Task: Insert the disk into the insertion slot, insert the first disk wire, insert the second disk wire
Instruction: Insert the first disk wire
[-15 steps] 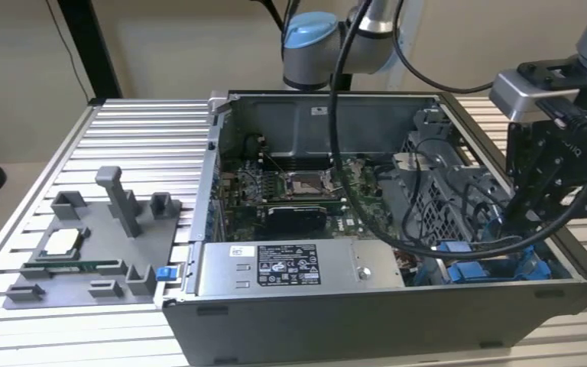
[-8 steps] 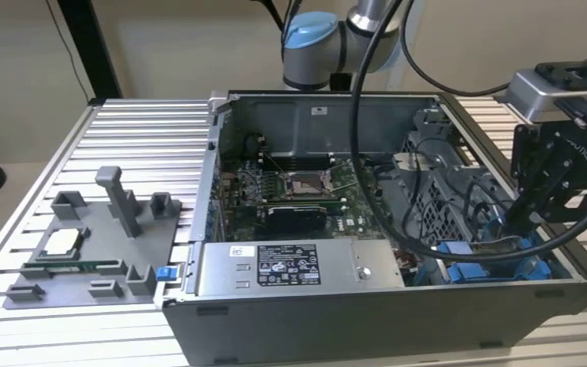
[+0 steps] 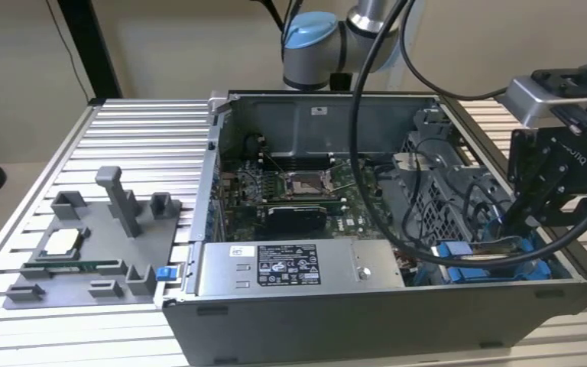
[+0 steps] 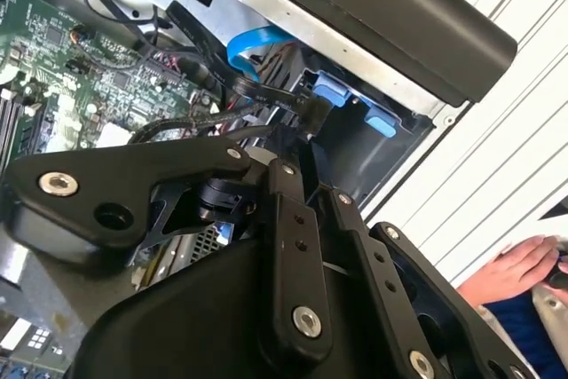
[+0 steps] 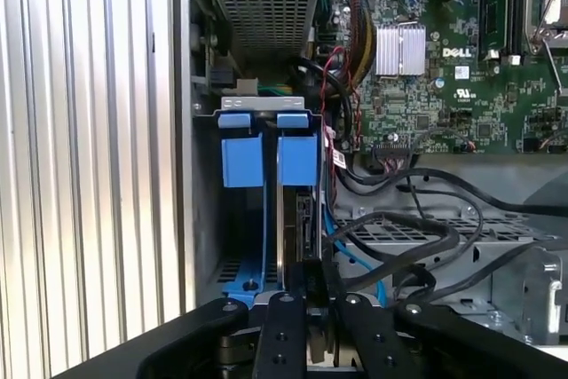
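- An open dark grey metal computer case (image 3: pixel 375 321) lay on a ribbed aluminium table (image 3: pixel 141 153). Work was under way in the corner of the case farthest from the grey plastic fixture tray (image 3: pixel 79 260).
- The flat silver-grey disk (image 5: pixel 297 219), clipped in its bright blue bracket, stood on edge in that corner, inside the insertion slot (image 5: pixel 241 288) of grey perforated metal and blue rails. I judged the first step done.
- The black gripper (image 5: pixel 318 277) hung just over the disk's upper edge. Its fingers (image 5: pixel 288 308) were drawn close on what looked like a small black wire plug (image 4: pixel 311 111), which I took for a clenched grasp.
- The plug sat against the disk; whether it was fully home could not be told.
- A thin blue flat cable (image 4: pixel 257 46) looped inside the case beside the slot, its end not traceable. I judged the wiring unfinished.
- A person's hand (image 4: pixel 524 268) lay outside the case.
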{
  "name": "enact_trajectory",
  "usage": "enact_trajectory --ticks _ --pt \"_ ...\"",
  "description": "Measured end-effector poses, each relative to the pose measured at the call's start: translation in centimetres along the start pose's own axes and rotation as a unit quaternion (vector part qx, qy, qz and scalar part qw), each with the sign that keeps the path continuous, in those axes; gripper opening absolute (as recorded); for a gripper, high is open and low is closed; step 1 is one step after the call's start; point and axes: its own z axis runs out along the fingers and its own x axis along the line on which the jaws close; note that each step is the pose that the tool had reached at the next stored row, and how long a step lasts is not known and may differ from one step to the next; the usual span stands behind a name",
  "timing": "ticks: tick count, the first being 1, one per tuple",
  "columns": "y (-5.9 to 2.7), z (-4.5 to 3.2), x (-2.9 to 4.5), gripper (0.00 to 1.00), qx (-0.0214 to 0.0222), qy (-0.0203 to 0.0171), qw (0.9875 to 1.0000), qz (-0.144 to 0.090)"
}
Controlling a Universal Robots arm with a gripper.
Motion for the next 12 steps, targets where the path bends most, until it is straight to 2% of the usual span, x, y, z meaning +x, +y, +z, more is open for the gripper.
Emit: enact_trajectory --ticks 12 --pt "-0.03 0.32 0.36 0.0 0.0 -0.0002 1.0 -0.002"
